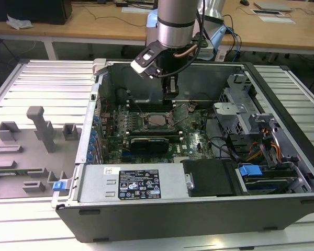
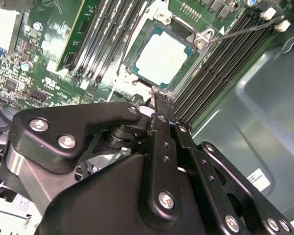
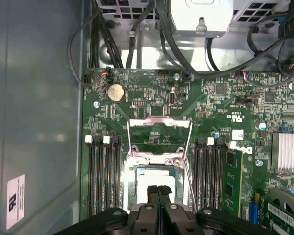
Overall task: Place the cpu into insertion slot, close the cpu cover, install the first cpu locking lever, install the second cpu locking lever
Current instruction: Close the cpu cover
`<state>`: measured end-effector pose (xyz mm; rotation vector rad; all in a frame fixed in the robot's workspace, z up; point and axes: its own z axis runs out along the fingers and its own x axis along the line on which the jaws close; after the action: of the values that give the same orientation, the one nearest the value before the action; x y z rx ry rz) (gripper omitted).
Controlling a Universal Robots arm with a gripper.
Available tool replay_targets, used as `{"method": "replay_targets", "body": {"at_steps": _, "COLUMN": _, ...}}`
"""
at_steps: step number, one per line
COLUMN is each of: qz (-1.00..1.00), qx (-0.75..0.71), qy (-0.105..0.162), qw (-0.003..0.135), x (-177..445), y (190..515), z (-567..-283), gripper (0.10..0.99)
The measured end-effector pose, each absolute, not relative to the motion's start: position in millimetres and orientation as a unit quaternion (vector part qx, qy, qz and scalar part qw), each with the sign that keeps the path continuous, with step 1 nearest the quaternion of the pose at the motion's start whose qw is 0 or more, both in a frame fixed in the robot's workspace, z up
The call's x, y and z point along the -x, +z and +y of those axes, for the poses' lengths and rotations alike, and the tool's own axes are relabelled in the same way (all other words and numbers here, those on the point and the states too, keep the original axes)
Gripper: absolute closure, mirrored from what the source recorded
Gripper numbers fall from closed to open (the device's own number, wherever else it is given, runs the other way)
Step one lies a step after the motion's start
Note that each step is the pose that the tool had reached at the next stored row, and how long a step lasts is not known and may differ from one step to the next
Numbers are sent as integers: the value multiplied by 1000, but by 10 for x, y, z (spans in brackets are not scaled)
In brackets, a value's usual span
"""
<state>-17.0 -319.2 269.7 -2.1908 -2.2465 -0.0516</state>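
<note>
Jaws seemingly together, vertical over cpu point(image 2: 161, 58)

Computer case point(image 1: 146, 230) sits mid-desk point(image 1: 42, 78), fixture blocks point(image 1: 39, 130) near the desk edge at the exterior view's left. Inside, the cpu point(image 2: 161, 58) lies in the insertion slot point(image 1: 145, 124), memory slots point(image 3: 103, 176) flanking both sides, gripper point(image 3: 159, 188) just above.

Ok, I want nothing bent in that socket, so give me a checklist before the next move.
1. Is the chip flat in the socket: ok.
2. Is the tool empty and shut: ok.
3. Is the cover down: not ok, it looks raised.
4. Is the lever latched: not ok, it sticks out free.
5. Is the tool clear of the chip: cannot tell.
</note>
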Motion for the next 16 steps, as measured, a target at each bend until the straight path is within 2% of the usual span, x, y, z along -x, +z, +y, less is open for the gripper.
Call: {"method": "replay_targets", "body": {"at_steps": 16, "qz": -716, "qx": 698, "qy": -14, "qw": 4, "x": -529, "y": 2690, "z": -3191, "gripper": 980}}
